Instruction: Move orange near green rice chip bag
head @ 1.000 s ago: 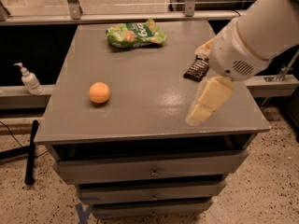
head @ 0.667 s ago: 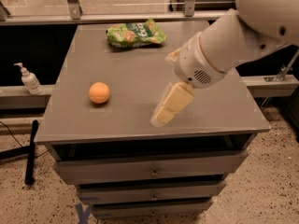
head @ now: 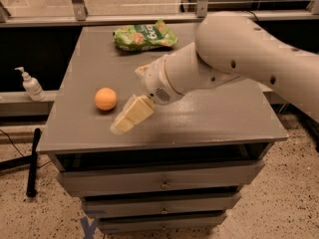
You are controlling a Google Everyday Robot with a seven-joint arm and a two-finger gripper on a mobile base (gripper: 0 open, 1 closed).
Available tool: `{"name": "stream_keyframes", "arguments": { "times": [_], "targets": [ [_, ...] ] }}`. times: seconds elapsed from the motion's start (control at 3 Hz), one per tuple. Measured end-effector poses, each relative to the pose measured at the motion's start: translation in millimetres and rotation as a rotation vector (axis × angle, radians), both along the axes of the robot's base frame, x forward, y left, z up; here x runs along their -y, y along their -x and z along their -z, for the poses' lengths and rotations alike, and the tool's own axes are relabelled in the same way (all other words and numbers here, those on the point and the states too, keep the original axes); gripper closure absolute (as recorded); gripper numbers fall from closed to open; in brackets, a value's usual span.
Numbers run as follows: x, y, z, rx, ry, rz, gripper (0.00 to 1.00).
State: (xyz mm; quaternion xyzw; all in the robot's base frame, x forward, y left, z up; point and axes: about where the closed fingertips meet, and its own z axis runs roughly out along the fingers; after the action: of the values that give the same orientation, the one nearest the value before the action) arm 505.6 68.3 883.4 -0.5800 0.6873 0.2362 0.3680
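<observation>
Cream fingers (head: 132,114) of your claw (head: 129,99) stand spread with nothing between them, over the front part of the grey table (head: 224,118). You have the orange (head: 105,98) just beside the claw, on its left as the camera sees it, not touching it. The green rice chip bag (head: 144,36) lies beyond the claw by the table's far edge, well apart from the orange.

The counter (head: 224,118) is smooth grey, faintly shiny (painted metal, by the look). The orange (head: 105,98) has matt skin; the green bag (head: 144,35) is glossy, crinkled film. The claw (head: 127,122), just beside the orange, looks like smooth cream plastic.
</observation>
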Motion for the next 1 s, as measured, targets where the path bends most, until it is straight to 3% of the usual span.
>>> {"name": "stream_keyframes", "arguments": {
  "times": [0.33, 0.67, 1.0],
  "targets": [
    [-31.3, -21.1, 6.8, 0.015, -0.092, 0.006, 0.00],
    [-50.6, -37.6, 15.8, 0.020, -0.143, 0.015, 0.00],
    [-63.7, -46.1, 28.1, 0.006, -0.171, 0.022, 0.18]
  ]
}}
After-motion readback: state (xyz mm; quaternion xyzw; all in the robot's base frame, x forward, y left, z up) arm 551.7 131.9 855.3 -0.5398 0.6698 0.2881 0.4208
